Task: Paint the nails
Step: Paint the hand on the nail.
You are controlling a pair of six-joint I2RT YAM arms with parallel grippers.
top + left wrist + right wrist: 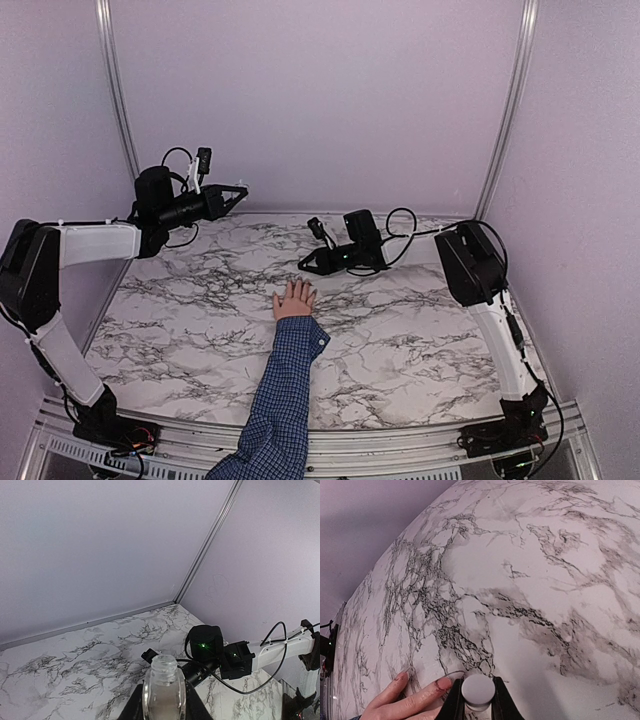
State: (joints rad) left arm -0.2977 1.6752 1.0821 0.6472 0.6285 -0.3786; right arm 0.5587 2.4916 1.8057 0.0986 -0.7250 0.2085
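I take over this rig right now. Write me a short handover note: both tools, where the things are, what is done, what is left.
Left tool: shut on the bottle, which has no cap on; raised at the far left.
Right tool: shut on the white cap, low over the table, just beyond the fingertips.
Hand: flat on the table, fingers spread.
Done: two nails look reddish in the right wrist view.
Left: the other nails cannot be seen; check them first.

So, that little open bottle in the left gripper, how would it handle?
The bottle looks like clear glass: likely rigid, slippery and breakable if dropped. It is uncapped, so tipping it could spill any contents.
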